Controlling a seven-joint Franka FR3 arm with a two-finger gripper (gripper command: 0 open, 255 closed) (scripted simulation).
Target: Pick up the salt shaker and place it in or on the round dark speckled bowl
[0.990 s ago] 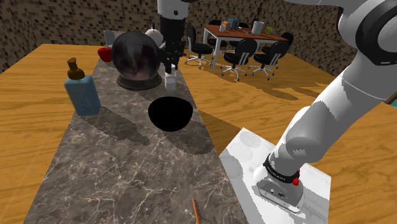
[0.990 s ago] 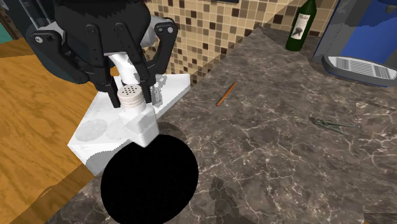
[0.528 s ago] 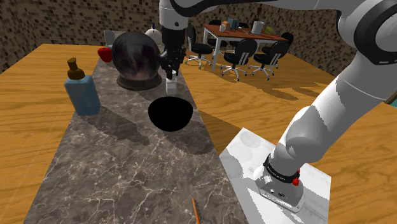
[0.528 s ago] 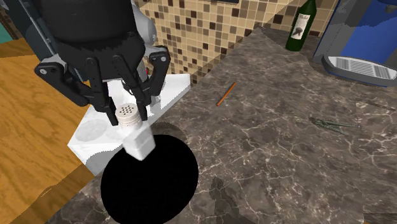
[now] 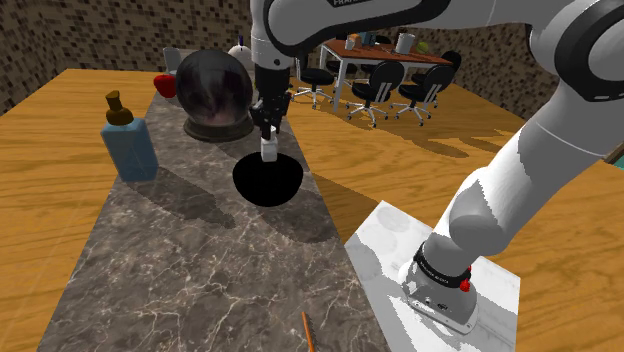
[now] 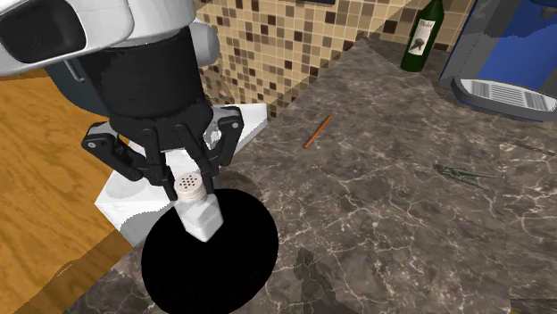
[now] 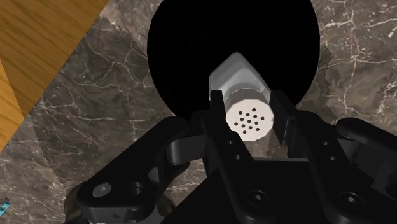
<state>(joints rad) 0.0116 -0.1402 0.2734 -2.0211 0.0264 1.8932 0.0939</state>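
The salt shaker [image 6: 198, 212] is white with a perforated round cap [image 7: 249, 119]. My black gripper [image 6: 184, 175] is shut on its upper part, one finger on each side of the cap. It hangs upright over the round black bowl [image 6: 223, 268], its base inside the bowl's outline in the second exterior view. In the shoulder view the shaker [image 5: 267, 150] sits at the bowl's [image 5: 268, 181] far rim, under the gripper [image 5: 267, 128]. From the wrist, the shaker's body [image 7: 234, 77] points down into the bowl [image 7: 184, 57].
On the marble counter [image 5: 180, 270] stand a dark glass globe [image 5: 214, 92] and a blue bottle [image 5: 129, 145]. A thin brown stick [image 6: 317, 131] lies nearer the stand [image 5: 440, 270]. A green wine bottle [image 6: 422, 36] and a blue appliance [image 6: 509, 62] stand at the second exterior view's upper right.
The gripper has come down with the shaker and shifted over the bowl. The shaker's base now overlaps the bowl's opening. The grip is unchanged.
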